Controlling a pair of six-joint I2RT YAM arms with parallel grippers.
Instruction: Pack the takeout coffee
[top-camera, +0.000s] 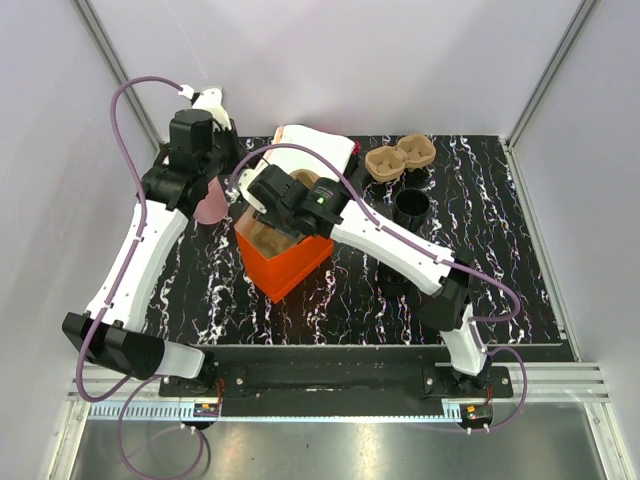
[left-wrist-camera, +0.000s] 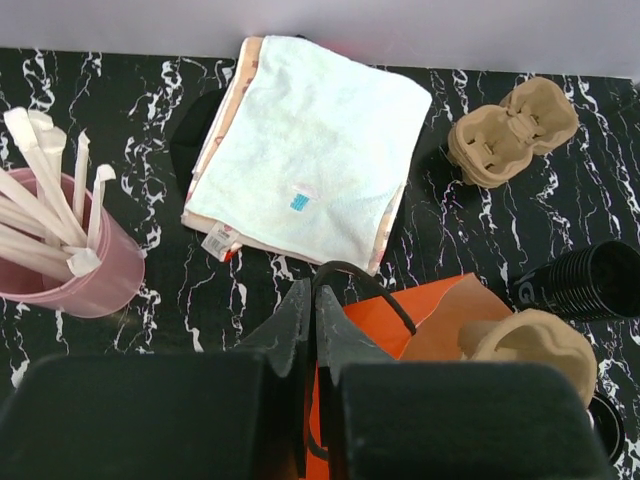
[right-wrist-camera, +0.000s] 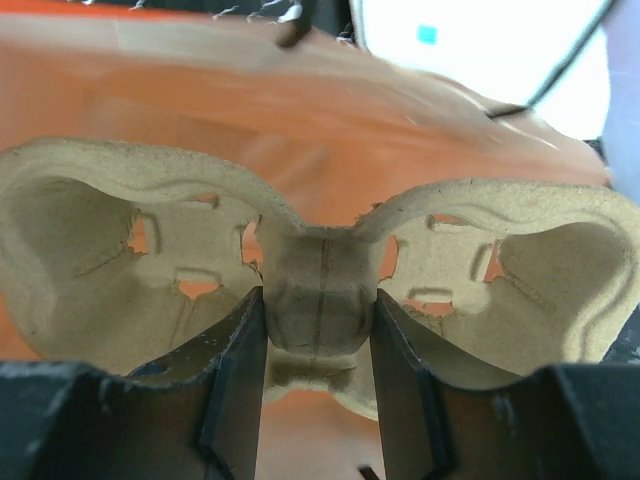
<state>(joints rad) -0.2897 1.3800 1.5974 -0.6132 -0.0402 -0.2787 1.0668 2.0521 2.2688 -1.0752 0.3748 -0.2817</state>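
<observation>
The takeout coffee, a black tapered cup (top-camera: 412, 205), stands on the table right of the orange bag (top-camera: 290, 262), and nothing touches it. The left wrist view shows the cup (left-wrist-camera: 590, 282) at the right edge. My left gripper (left-wrist-camera: 315, 290) is shut on the bag's black handle (left-wrist-camera: 365, 282). In the top view this gripper (top-camera: 237, 194) sits at the bag's far left corner. My right gripper (right-wrist-camera: 320, 320) is shut on the middle ridge of a brown cardboard tray (right-wrist-camera: 130, 260), held inside the bag's mouth (top-camera: 268, 238).
More cardboard trays (top-camera: 398, 158) lie stacked at the back right. A folded white towel (left-wrist-camera: 310, 150) lies behind the bag. The pink cup of wooden stirrers (left-wrist-camera: 75, 270) stands left of the bag, close to my left arm.
</observation>
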